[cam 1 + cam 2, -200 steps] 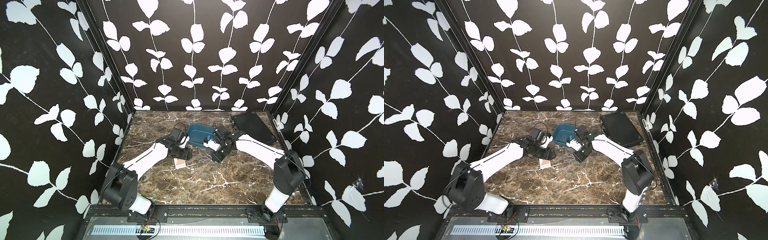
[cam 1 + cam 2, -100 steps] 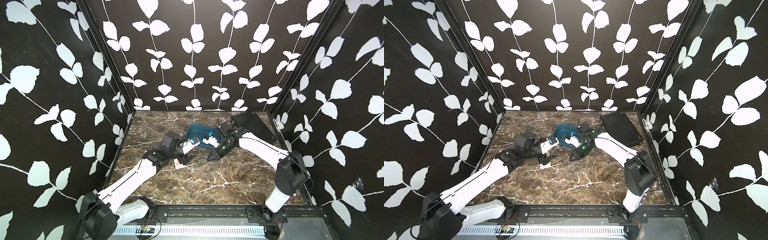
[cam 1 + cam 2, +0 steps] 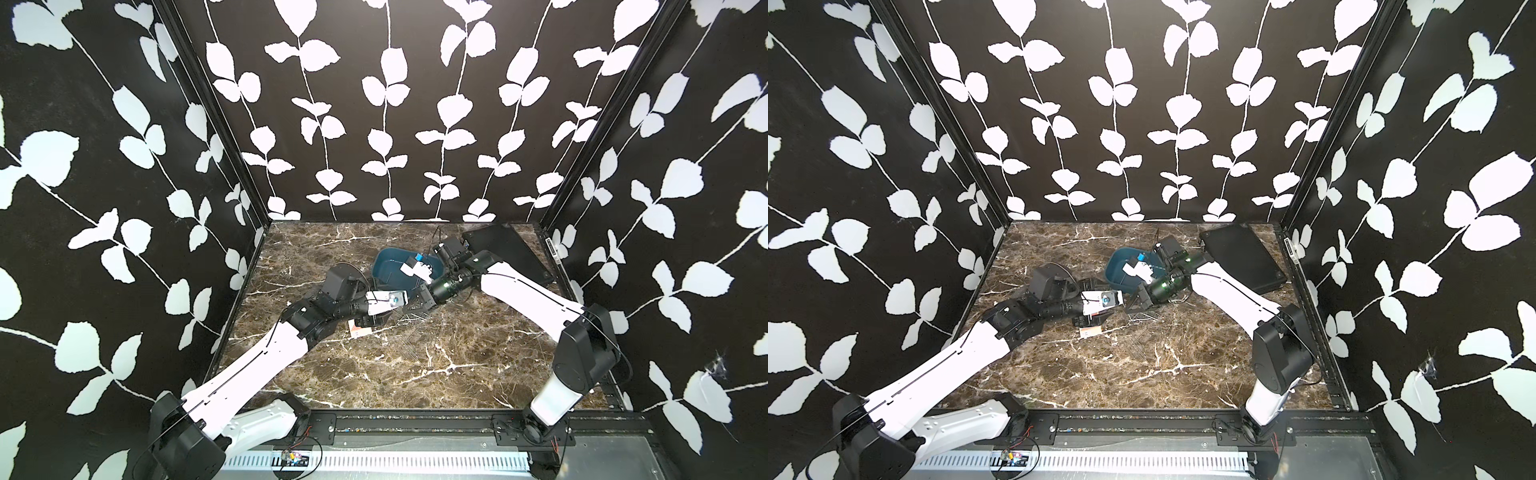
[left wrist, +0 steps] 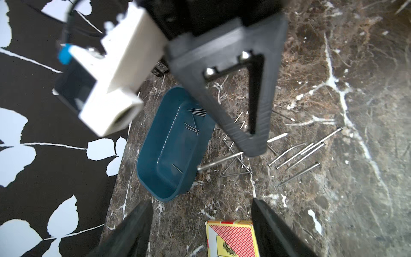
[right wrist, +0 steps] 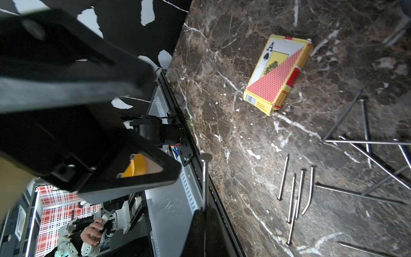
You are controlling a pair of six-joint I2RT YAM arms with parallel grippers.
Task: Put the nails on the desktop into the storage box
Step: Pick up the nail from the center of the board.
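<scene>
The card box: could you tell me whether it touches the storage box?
Apart: left wrist view shows bare desktop between the card box and storage box.

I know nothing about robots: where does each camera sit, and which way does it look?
Both top views: high at the front, looking down over the desktop; left arm and right arm show.
Left wrist: on the left arm, looking past the open left gripper at the blue tub.
Right wrist: on the right arm, facing frontward past the right gripper, shut on a nail.
Shared: both wrist views show the card pack and loose nails.
</scene>
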